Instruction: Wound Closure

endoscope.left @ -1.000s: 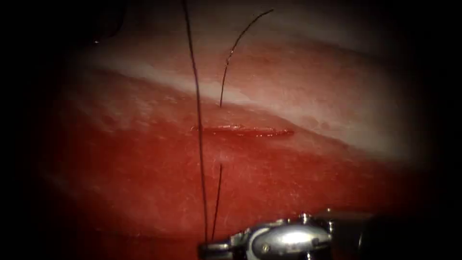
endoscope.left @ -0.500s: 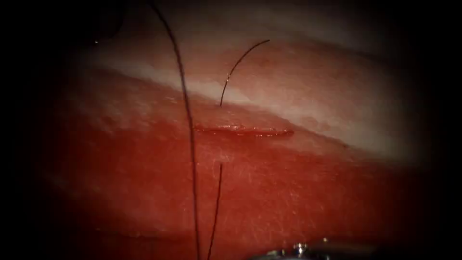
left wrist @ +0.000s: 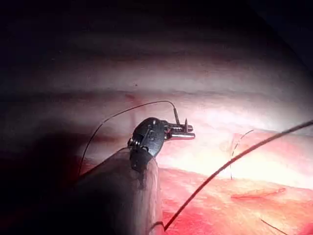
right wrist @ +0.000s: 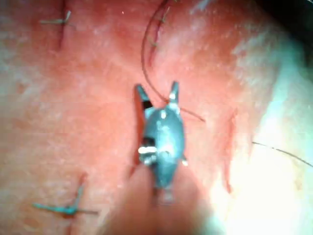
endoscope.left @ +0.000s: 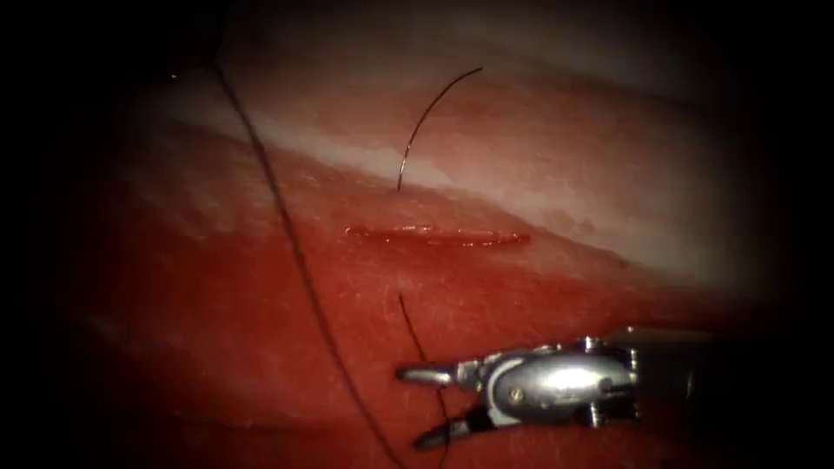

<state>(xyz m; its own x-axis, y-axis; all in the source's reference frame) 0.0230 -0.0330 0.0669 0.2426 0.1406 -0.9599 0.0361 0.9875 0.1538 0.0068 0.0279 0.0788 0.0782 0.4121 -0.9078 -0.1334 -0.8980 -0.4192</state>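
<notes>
The cut [endoscope.left: 434, 234] lies across the middle of the tissue [endoscope.left: 217, 287]. A thread tail [endoscope.left: 426, 113] rises from the tissue just above the cut. A second strand [endoscope.left: 410, 328] leaves the tissue below it and runs down between the two spread jaws of my right tool [endoscope.left: 423, 406], which is open and grips nothing. A long strand [endoscope.left: 295, 252] slants from the upper left to the bottom edge, left of the cut. In the left wrist view my left tool [left wrist: 185, 132] hangs above the tissue, jaws shut on the needle. My right tool [right wrist: 157, 93] straddles the thread [right wrist: 146, 49].
Older stitches of greenish thread [right wrist: 68, 208] sit in the tissue near my right tool, with another [right wrist: 56, 20] farther off. A pale band of fat [endoscope.left: 539, 200] runs behind the cut. Red fluid wets the cut's edges.
My right tool sank out of view, then came back higher with its jaws now open around the lower strand. The long strand swung left. The upper tail drooped.
</notes>
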